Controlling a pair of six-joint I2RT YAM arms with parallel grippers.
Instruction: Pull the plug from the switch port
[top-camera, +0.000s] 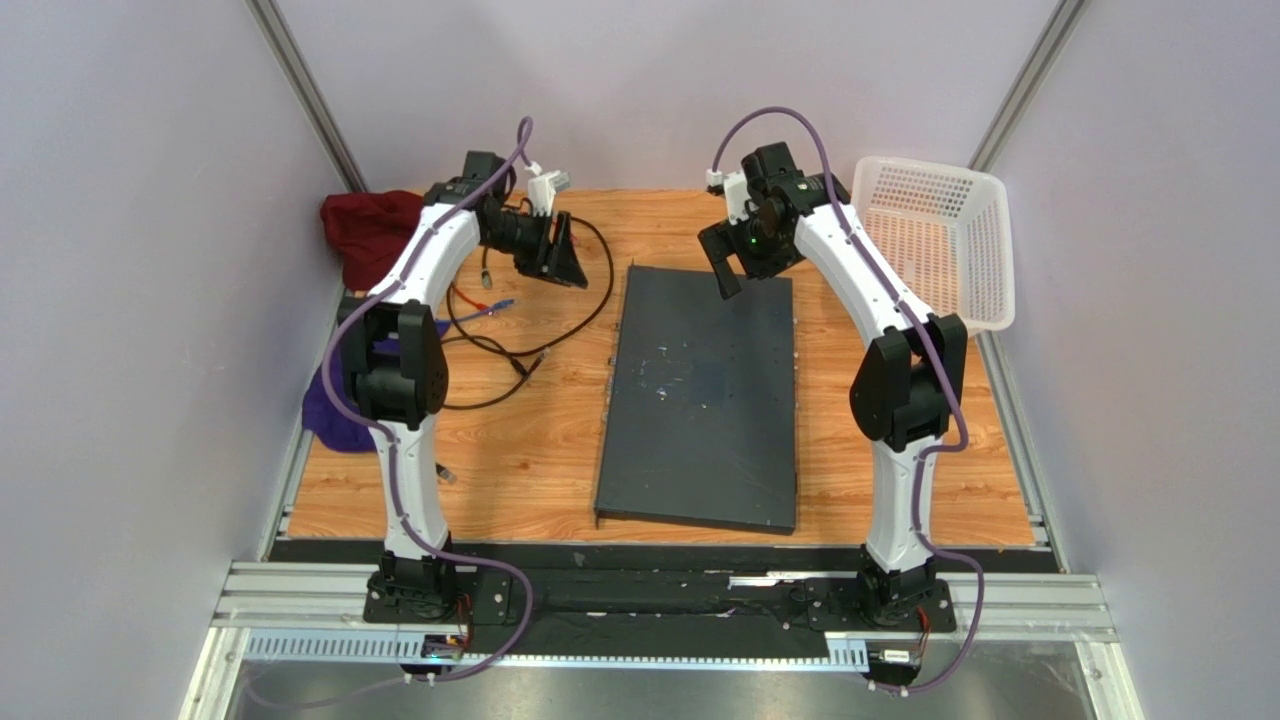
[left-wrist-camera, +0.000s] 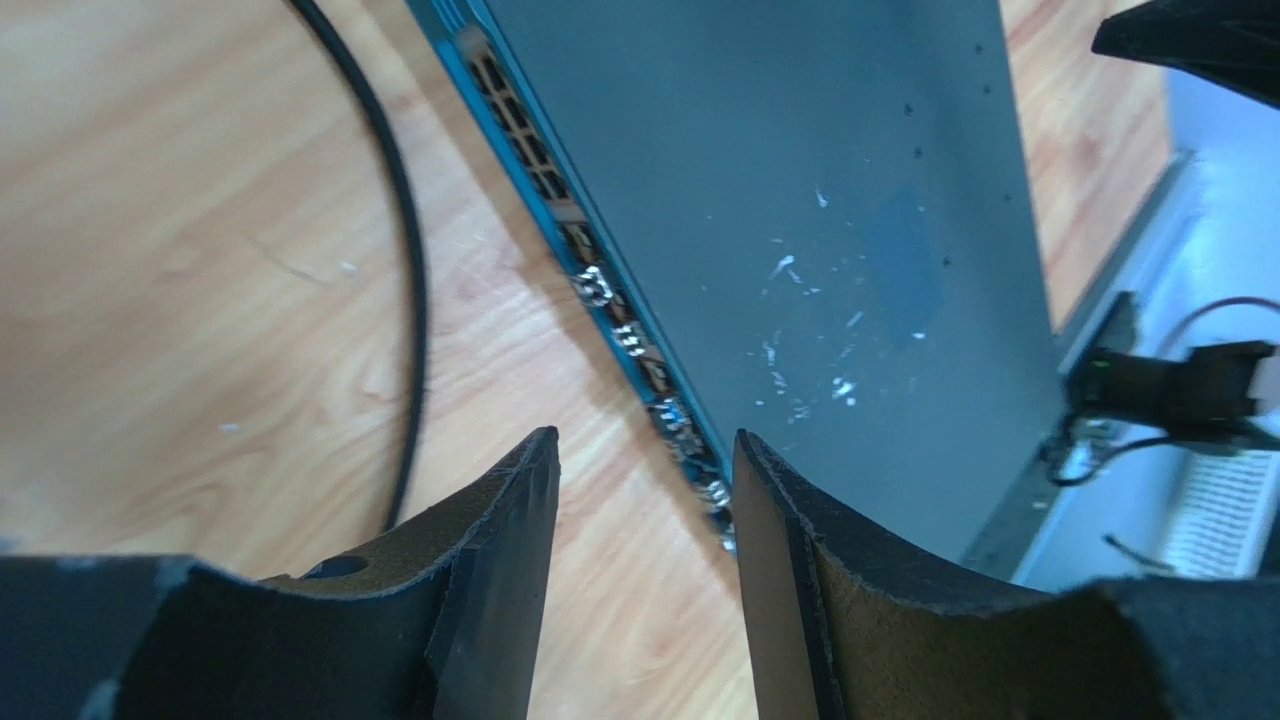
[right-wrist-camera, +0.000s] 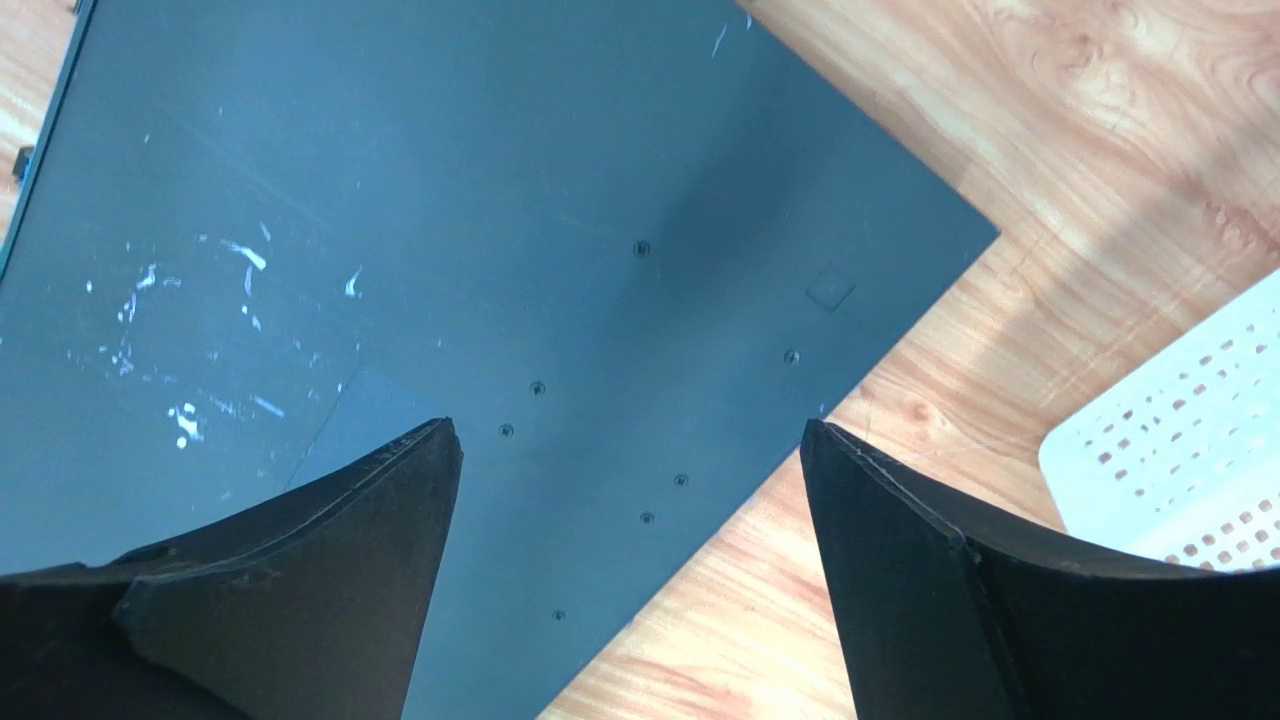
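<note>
My left pincer (left-wrist-camera: 646, 465) hangs at ten o'clock from the switch (top-camera: 700, 398), fingers a narrow gap apart with nothing between them; the slab's ported edge shows just past their tips; the black cable (left-wrist-camera: 419, 300) curves over the table (top-camera: 526, 450) at the switch's nine o'clock, beside it but not touching. My right pincer (right-wrist-camera: 631, 435) is spread wide and empty above the switch's twelve o'clock edge; the switch lies flat mid-table, and the white basket (top-camera: 939, 240) sits at its two o'clock.
</note>
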